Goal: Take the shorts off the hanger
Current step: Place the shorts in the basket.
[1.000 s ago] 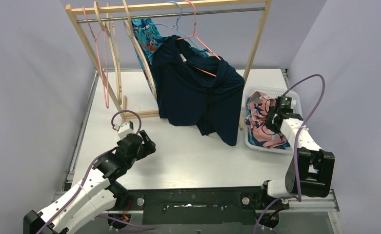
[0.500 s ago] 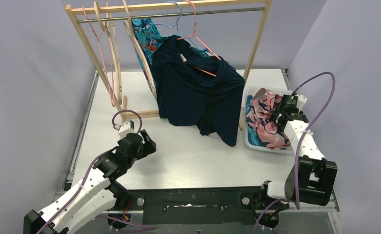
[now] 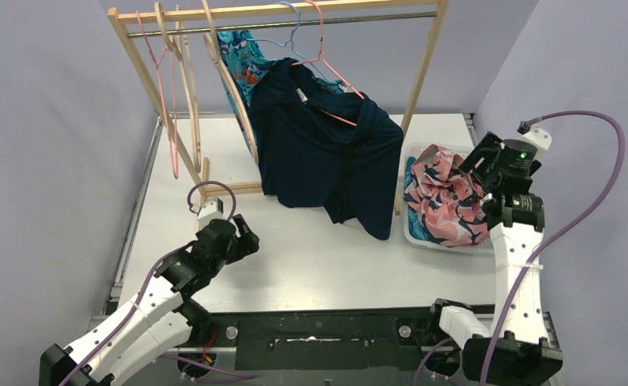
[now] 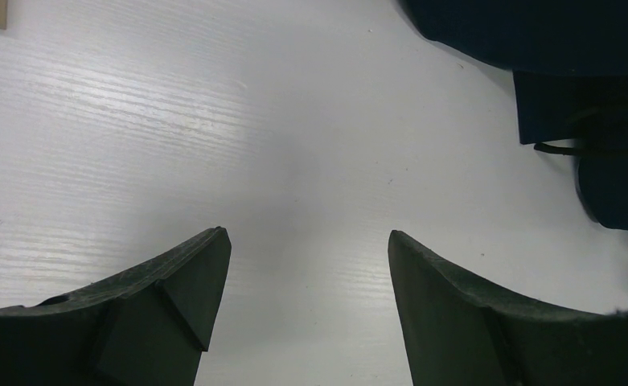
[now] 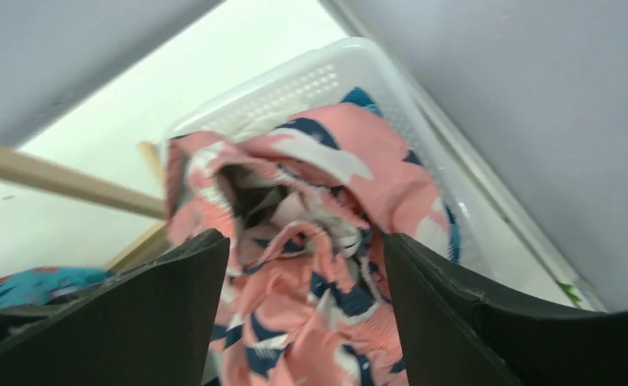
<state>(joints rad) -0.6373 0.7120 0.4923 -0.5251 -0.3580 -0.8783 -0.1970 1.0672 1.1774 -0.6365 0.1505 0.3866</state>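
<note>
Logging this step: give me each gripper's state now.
Left gripper: open, nothing held.
Right gripper: open, nothing held; floral shorts lie in basket.

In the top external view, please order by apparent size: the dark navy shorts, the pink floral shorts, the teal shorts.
1. dark navy shorts, clearly largest.
2. pink floral shorts, bunched in the basket.
3. teal shorts, mostly hidden behind the navy pair, so true size is unsure.

I am looking down from high behind the rig over the whole table (image 3: 310, 257), left wrist camera pointing down close over it, sharing the navy shorts (image 4: 535, 32) with overhead, right wrist camera peering close into the basket (image 5: 294, 84), sharing the floral shorts (image 5: 318, 314)
</note>
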